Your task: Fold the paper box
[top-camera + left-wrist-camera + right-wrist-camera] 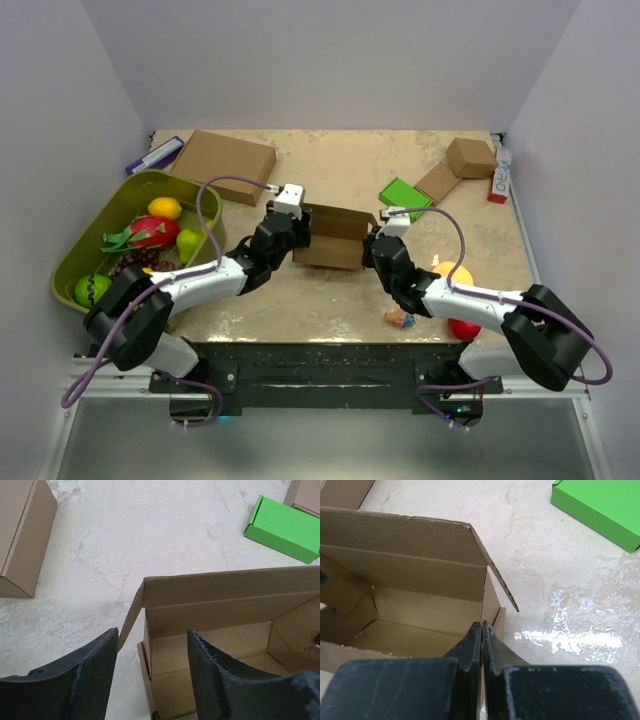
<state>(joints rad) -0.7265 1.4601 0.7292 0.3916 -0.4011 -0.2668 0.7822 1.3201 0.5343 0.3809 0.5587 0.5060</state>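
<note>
The paper box (333,236) is plain brown cardboard, half formed, with its walls up and its top open, at the table's middle. In the left wrist view the paper box (220,610) shows its left wall between my open fingers. My left gripper (152,652) is open and straddles that left wall, one finger (97,670) outside and one inside. My right gripper (482,630) is shut on the box's right side wall (490,600). The box's inside (415,610) is empty. In the top view the left gripper (283,232) and right gripper (378,240) flank the box.
A larger brown box (226,165) lies at the back left. A green flat box (405,196), a small brown cube box (470,157) and a brown flat piece (436,182) lie at the back right. A green bin of fruit (95,250) stands left. Fruit (455,275) lies near the right arm.
</note>
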